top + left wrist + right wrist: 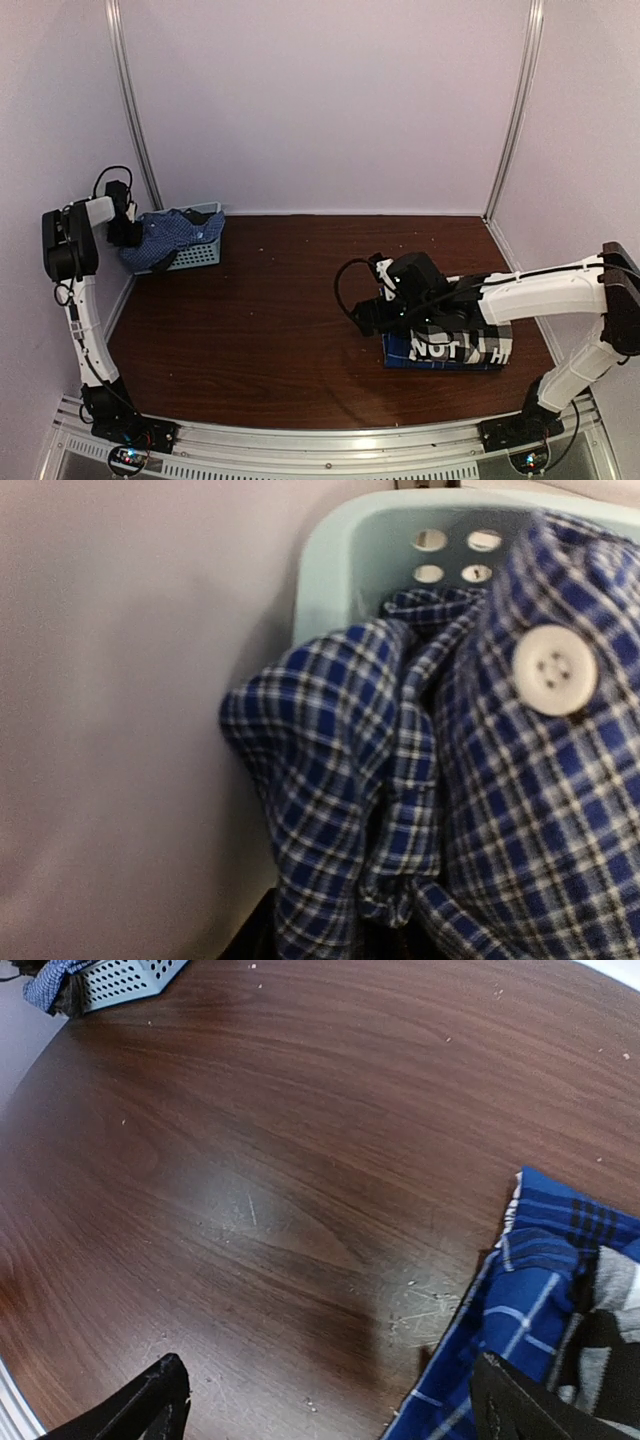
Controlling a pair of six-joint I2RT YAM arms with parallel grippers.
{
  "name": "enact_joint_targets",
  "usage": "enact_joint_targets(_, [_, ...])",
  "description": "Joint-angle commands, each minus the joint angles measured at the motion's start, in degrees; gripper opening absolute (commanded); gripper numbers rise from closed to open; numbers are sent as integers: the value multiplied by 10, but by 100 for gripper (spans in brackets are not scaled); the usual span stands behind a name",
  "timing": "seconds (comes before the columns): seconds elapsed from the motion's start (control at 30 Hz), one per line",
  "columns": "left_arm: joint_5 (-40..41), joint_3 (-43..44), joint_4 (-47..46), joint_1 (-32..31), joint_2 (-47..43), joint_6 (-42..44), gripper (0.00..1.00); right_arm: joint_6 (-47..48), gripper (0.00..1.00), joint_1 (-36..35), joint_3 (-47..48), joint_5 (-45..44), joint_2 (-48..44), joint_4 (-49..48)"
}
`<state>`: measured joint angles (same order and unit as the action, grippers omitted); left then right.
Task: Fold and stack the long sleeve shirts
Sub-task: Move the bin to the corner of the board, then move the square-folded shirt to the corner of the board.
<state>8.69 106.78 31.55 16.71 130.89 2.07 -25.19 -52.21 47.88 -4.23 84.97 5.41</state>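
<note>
The blue fine-check shirt [168,236] lies crumpled in the light blue basket [207,252] at the far left and hangs over its left rim. My left gripper [125,233] is at that overhang. In the left wrist view the shirt [340,780] with a white button [555,670] fills most of the right side of the frame, bunched where the jaws are; the fingers are hidden by cloth. At the right, the folded black-and-white plaid shirt [455,346] with white lettering lies on the folded darker blue plaid shirt [396,352]. My right gripper [365,315] hangs open and empty at the stack's left edge [335,1410].
The basket [340,560] stands against the back left wall. The brown table [300,1160] stretches between the basket [130,980] and the stack; the darker blue plaid shirt [540,1300] edges into the right wrist view. White walls close in the left, back and right sides.
</note>
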Motion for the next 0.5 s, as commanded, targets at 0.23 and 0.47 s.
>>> enact_joint_targets(0.23, [41,63,46,12,-11,-19,78,-93,98,-1,37,-24,127,35])
enact_joint_targets(0.47, [-2,57,47,10,-89,-61,85,-119,99,47,-40,-46,79,51])
